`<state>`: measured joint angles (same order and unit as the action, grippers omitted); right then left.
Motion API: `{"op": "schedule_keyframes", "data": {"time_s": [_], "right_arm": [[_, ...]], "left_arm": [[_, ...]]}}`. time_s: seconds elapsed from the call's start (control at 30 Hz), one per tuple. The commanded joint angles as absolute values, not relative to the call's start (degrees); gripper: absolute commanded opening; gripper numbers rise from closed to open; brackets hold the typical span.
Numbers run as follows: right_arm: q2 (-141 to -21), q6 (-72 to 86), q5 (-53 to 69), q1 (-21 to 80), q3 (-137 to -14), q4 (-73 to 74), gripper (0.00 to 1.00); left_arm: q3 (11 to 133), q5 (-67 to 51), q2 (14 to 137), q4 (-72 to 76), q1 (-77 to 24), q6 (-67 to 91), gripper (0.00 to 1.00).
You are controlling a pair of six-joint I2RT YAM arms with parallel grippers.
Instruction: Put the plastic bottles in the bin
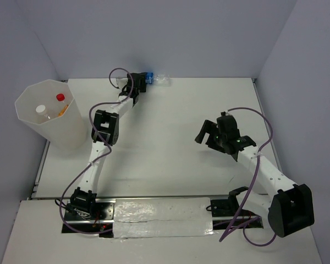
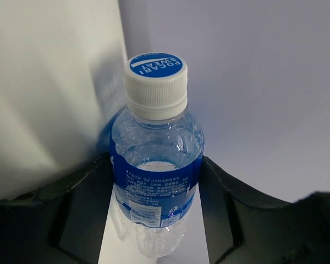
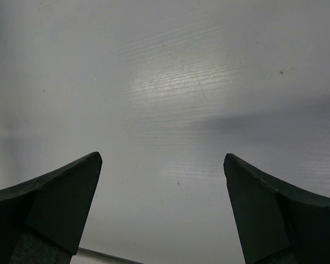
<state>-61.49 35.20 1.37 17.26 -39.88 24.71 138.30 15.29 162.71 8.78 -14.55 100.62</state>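
A clear plastic bottle with a blue label and white cap [image 2: 155,165] lies at the far edge of the table [image 1: 154,78], against the back wall. My left gripper [image 1: 144,81] has closed round it: in the left wrist view both black fingers [image 2: 82,209] press on the label's sides. The bin [image 1: 66,135] stands at the left; inside it a red-capped orange bottle [image 1: 60,97] and a white-capped bottle [image 1: 41,109] show. My right gripper [image 1: 212,127] hovers open over bare table, nothing between its fingers [image 3: 60,203].
The back wall runs right behind the blue-labelled bottle. The side walls close in the table at left and right. Purple cables loop from both arms. A taped strip [image 1: 162,216] runs between the arm bases at the near edge.
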Motion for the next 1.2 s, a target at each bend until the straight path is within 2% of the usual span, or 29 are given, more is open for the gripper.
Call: {"op": "schedule_keyframes", "data": {"time_s": [0.0,0.17,0.47,0.83,0.93,1.03,1.17], "right_arm": [[-60.91,35.95,1.93,17.49,-41.93,22.59,1.00],[-59.59,35.68,1.67,17.49,-40.43,21.80,0.99],[-54.41,34.02,0.53,17.49,-40.51,21.97,0.99],[-48.78,32.61,-2.37,17.40,-41.31,21.36,1.00],[-47.73,32.52,-2.20,17.40,-41.05,20.74,1.00],[-46.41,33.13,-2.63,17.49,-40.43,20.13,1.00],[-44.21,34.53,-2.81,17.40,-38.94,20.21,1.00]], "left_arm": [[131.34,14.15,155.42,10.28,-14.77,95.64,0.57],[119.81,13.27,144.51,15.55,-16.52,86.50,0.56],[111.72,8.97,125.01,6.43,-21.53,63.14,0.58],[110.04,12.65,95.31,-18.35,-24.26,32.29,0.53],[111.96,14.76,89.85,-23.80,-23.56,25.52,0.53],[115.22,20.72,85.98,-34.15,-23.29,19.80,0.54],[113.13,31.70,80.17,-38.75,-21.89,15.30,0.55]]}}
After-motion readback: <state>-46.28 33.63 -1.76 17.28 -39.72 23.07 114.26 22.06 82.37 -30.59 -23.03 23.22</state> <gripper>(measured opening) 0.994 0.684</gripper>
